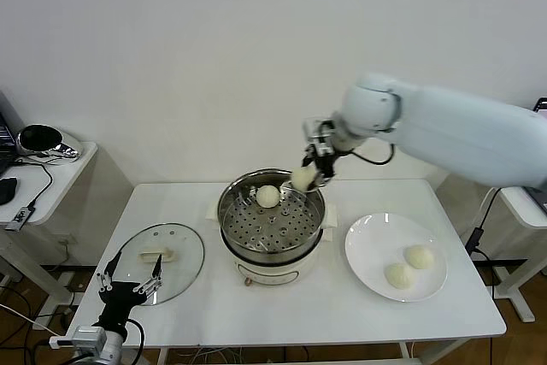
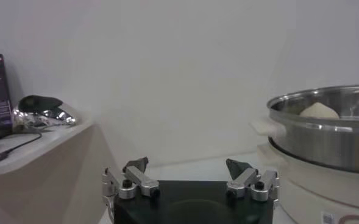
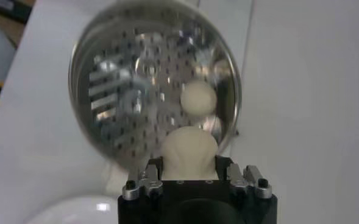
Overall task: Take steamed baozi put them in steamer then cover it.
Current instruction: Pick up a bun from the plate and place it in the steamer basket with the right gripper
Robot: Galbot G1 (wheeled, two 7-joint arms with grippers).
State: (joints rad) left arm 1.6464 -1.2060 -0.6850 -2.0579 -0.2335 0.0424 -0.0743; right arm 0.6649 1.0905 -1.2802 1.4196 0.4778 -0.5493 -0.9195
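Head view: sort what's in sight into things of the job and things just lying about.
Job:
- steamer
- bun on its tray
- bun in the right gripper, above the steamer's rim
- two buns on the white plate
- glass lid flat on the table
- left gripper, open, near the lid

Lying about:
- side table with cables
- shiny object on it

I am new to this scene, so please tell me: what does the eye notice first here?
First, the right end effector holding a baozi above the far rim of the steamer, where another baozi already lies on the tray. Two more wait on the white plate at the right. The glass cover lies left of the steamer, near the idle, open left end effector.
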